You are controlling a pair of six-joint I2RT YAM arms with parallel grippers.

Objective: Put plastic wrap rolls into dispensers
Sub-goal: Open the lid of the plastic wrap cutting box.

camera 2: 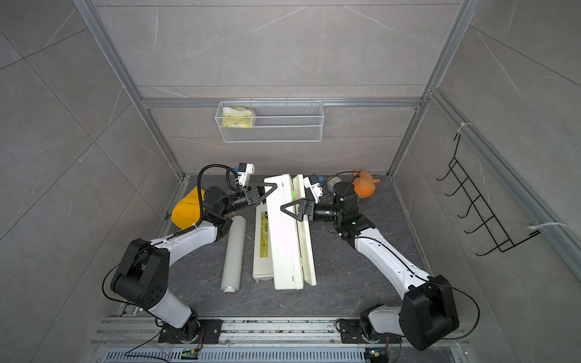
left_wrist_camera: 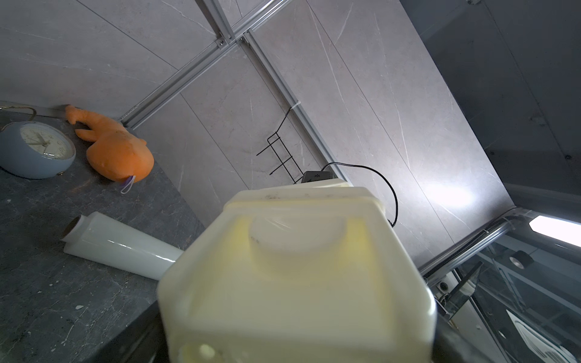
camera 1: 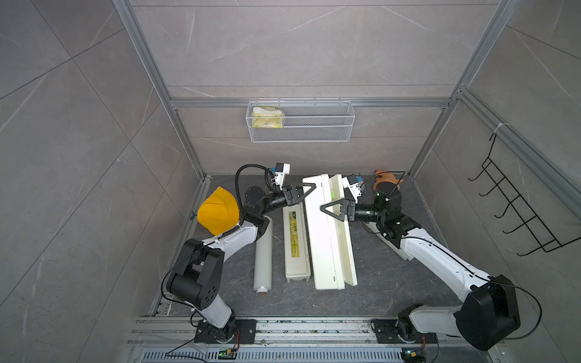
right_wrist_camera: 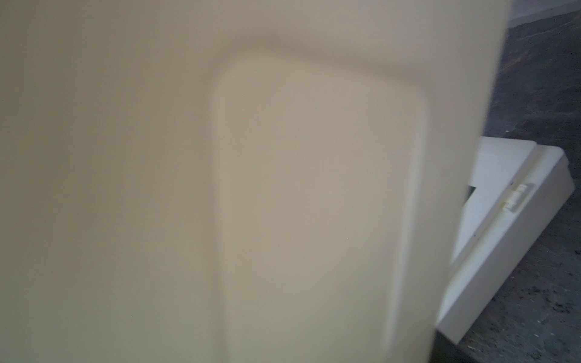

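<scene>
Nearest strip of table [camera 1: 377, 292] is bare dark stone, so there's plenty of room there. Count is two rolls and two dispensers, all lying near-to-far. From the left: one roll [camera 1: 263, 254], then the shut dispenser [camera 1: 297, 267] just beside it. Its yellow label [camera 1: 294, 239] has print too small to read. The open dispenser [camera 1: 320, 251] is just right of that. The second roll [left_wrist_camera: 119, 242] lies further right, mostly under the right arm.

Left gripper [camera 1: 306, 190] has its fingers spread either side of the open dispenser's far end, clamping it. Right gripper [camera 1: 331, 211] is over its lid, its fingers spread wide open.

Far corners: yellow cap [camera 1: 218, 210], orange plush [left_wrist_camera: 116, 151], one clock [left_wrist_camera: 36, 151].
</scene>
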